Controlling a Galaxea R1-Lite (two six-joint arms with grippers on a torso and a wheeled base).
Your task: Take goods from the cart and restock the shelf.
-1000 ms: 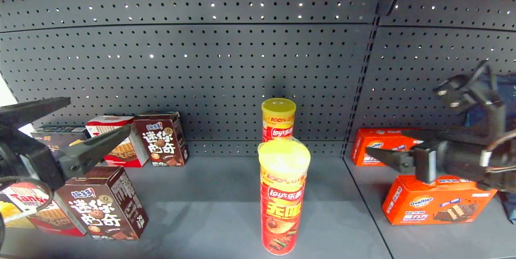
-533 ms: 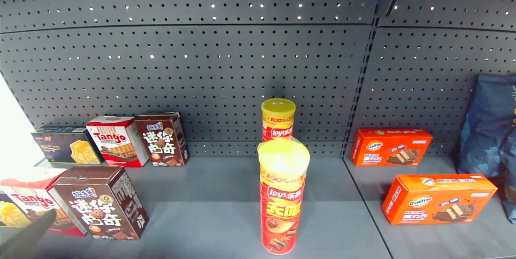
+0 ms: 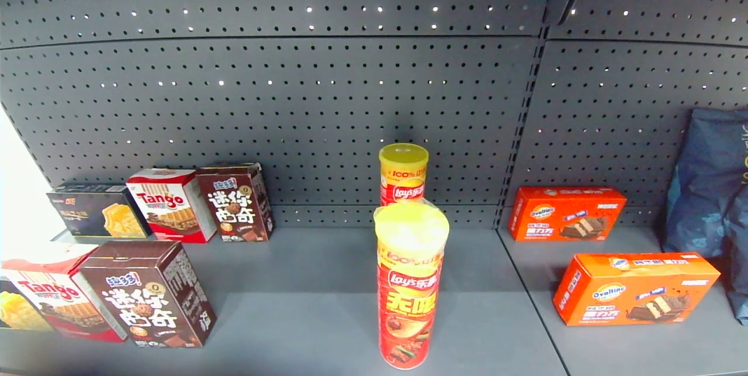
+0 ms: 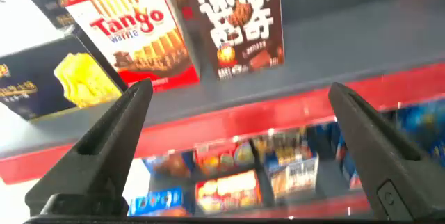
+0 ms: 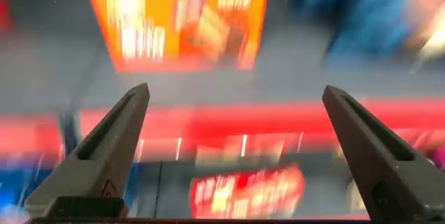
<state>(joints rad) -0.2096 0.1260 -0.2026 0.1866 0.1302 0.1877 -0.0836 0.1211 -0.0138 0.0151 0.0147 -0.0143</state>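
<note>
head camera above shelf [image 3: 327, 282], wrist cameras close, low, facing it

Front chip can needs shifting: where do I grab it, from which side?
Grip the front chip can around its mid-body, coming from the open front and squeezing its flanks. It stands upright, bare shelf either side, rear can close behind.

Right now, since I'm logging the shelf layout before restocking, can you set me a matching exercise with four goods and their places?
Things:
1. blue bag
2. black box
3. tall chip can
4. front orange box

Places:
A. far left
B. centre, directly in front of a second can
C. far right
D. front row, just left of the blue bag

Pairs: 1-C, 2-A, 3-B, 4-D
</note>
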